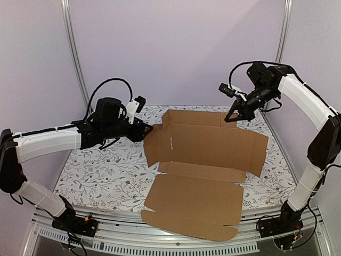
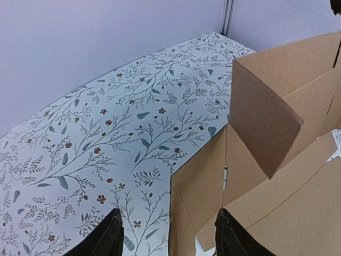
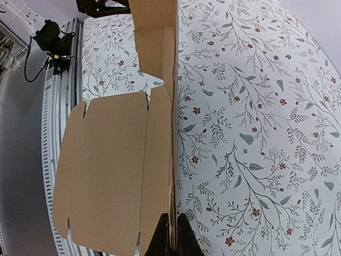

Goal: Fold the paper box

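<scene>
The paper box (image 1: 202,144) is a brown cardboard sheet, partly folded, in the middle of the table. Its back wall and side flaps stand up, and its lid lies flat toward the near edge. My left gripper (image 1: 145,131) is at the box's left flap. In the left wrist view the left gripper (image 2: 170,241) is open, and the upright edge of the paper box (image 2: 202,192) stands between its fingers without touching them. My right gripper (image 1: 233,116) is at the back right corner. In the right wrist view the right gripper (image 3: 174,236) is shut on the raised wall's thin edge of the paper box (image 3: 106,160).
A floral cloth (image 1: 101,170) covers the table. The box lid overhangs the metal rail (image 1: 128,234) at the near edge. Grey walls and upright posts (image 1: 74,58) close in the back and sides. The left arm's base (image 3: 50,37) shows in the right wrist view.
</scene>
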{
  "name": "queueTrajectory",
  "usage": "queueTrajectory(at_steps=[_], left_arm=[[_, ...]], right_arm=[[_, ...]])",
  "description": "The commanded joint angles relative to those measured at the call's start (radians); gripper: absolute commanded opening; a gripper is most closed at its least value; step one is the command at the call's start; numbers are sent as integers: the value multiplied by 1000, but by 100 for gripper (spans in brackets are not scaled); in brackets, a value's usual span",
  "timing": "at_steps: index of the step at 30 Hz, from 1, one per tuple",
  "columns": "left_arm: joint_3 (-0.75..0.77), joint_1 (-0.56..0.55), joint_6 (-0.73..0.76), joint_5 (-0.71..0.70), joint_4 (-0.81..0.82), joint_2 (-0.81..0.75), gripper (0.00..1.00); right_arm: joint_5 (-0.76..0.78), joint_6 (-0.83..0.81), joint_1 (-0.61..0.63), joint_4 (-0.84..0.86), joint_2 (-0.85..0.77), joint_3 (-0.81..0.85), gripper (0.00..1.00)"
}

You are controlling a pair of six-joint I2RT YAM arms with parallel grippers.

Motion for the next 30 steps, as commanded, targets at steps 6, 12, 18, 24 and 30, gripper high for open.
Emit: queueTrajectory(at_steps=[6,12,18,24,30], left_arm=[[20,-21,-12,67,85,79,34],[-1,-32,-3,28,85,60,47],[14,-50,33,42,58,80,4],[22,-79,86,30,68,70,0],[18,-96,112,11,88,49,0]], right_arm=[[-34,4,-13,27,-58,-45,0],[-39,8,-30,28,-66,-38,0],[-38,5,-33,19,-75,-43,9],[135,-42,89,-41,-80,0,51],[255,44,175,-119,46,219,54]])
